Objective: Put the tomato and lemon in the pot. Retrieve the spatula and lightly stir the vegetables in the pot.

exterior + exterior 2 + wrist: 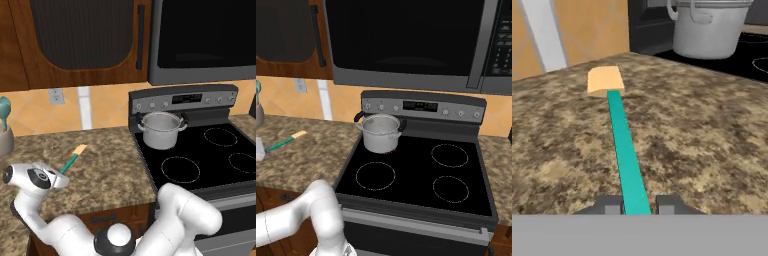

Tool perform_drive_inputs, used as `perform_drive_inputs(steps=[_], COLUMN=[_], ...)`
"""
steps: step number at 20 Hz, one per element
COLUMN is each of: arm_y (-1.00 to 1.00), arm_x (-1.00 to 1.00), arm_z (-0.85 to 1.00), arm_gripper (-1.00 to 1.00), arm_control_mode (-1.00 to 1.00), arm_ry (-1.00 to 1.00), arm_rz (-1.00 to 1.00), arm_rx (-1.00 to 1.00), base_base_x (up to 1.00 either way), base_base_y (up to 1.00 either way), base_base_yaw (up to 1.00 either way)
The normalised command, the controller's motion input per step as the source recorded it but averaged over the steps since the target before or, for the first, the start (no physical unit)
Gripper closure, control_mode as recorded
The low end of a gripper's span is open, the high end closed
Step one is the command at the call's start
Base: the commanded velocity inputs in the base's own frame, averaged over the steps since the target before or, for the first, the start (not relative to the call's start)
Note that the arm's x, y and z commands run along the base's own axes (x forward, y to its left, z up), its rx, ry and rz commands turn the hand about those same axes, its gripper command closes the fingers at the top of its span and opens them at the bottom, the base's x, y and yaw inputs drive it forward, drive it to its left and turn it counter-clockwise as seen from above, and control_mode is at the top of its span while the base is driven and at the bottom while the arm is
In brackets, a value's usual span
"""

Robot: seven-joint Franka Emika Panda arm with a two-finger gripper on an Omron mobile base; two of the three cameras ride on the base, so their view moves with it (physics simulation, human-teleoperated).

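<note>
The spatula (626, 150) has a thin teal handle and a pale tan blade, and it stretches away from me over the speckled counter (702, 130). My gripper (638, 205) is shut on the near end of its handle. From the left base view the spatula (74, 158) slants up and right from the gripper (62, 174) at the counter's left. In the right base view the spatula (286, 141) sits near the left edge. The silver pot (161, 130) (381, 132) (709, 30) stands on the stove's back left burner, well to the right of the gripper. The tomato and the lemon are out of view.
A grey holder with a thick teal utensil (4, 127) stands at the counter's far left. The black cooktop (210, 155) has several burner rings. A microwave (406, 40) hangs above the stove, and dark wood cabinets (80, 40) hang above the counter.
</note>
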Motion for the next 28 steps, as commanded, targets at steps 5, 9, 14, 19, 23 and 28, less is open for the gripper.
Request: perform_drive_inputs(steps=[5,9,14,19,23,28], arm_y=[-0.43,-0.85,-1.0,-1.0,-1.0,-1.0], arm_x=[-0.87,-0.82,-0.72,-0.56,-0.82,-0.64], arm_z=[1.0,1.0,0.98,0.82,0.71,0.63], arm_gripper=[1.0,1.0,1.0,1.0,1.0,1.0], arm_control_mode=[-1.0,-1.0,-1.0,-1.0,-1.0,-1.0], arm_ry=[-0.08,0.0,-0.03,-0.04,-0.05,-0.06], arm_rz=[-0.02,-0.04,-0.01,0.0,0.0,0.0], arm_rx=[0.24,0.39,0.46,0.51,0.59,0.58], base_base_x=[0.0,0.0,0.0,0.0,0.0,0.0], base_base_y=[0.0,0.0,0.0,0.0,0.0,0.0], base_base_yaw=[0.0,0.0,0.0,0.0,0.0,0.0])
